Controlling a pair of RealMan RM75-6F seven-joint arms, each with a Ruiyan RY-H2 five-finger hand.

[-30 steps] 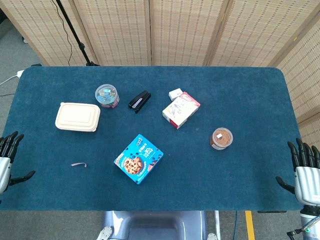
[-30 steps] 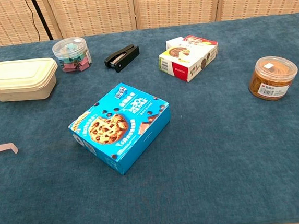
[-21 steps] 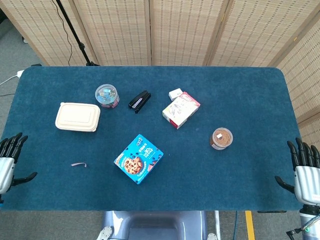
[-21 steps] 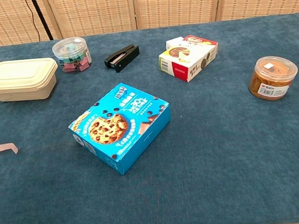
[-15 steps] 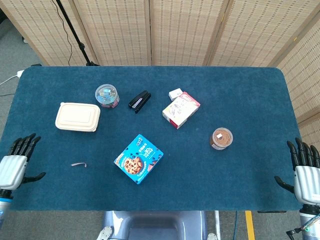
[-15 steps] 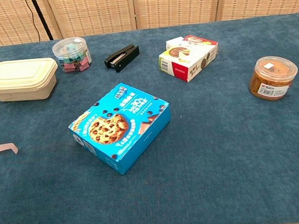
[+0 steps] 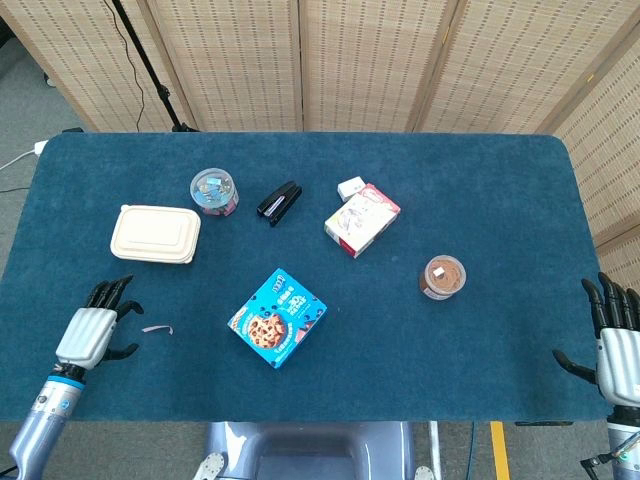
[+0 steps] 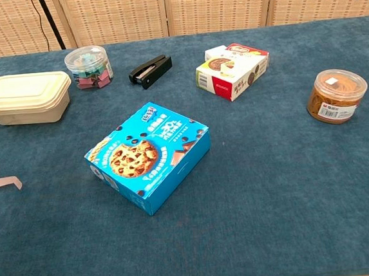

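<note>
Left hand (image 7: 88,333) is over the near-left part of the table (image 7: 500,200), fingers apart and pointing away from the robot, holding nothing. Nearest thing to it is the small paper strip (image 7: 157,329), lying flat on the cloth just right of the fingers; head view looks like a small gap between them, but it's too small there to be sure they aren't touching. In the chest view the strip (image 8: 2,183) sits at the left edge and the hand itself is barely in frame, if at all. Beyond the hand, further from the robot, is the beige lidded container (image 7: 155,234), lid on, near but apart from the hand. Behind that, the clear tub of clips (image 7: 214,191) and the black stapler (image 7: 280,202) beside it. Blue cookie box (image 7: 278,318) lies mid-table, well right of the strip, turned at an angle. Further right: white and red box (image 7: 361,219) with a small white box (image 7: 351,187) just beside its far corner, then the round brown jar (image 7: 442,277). Right hand (image 7: 619,345) is at the near-right table edge, fingers spread and level, empty, well apart from the jar.
</note>
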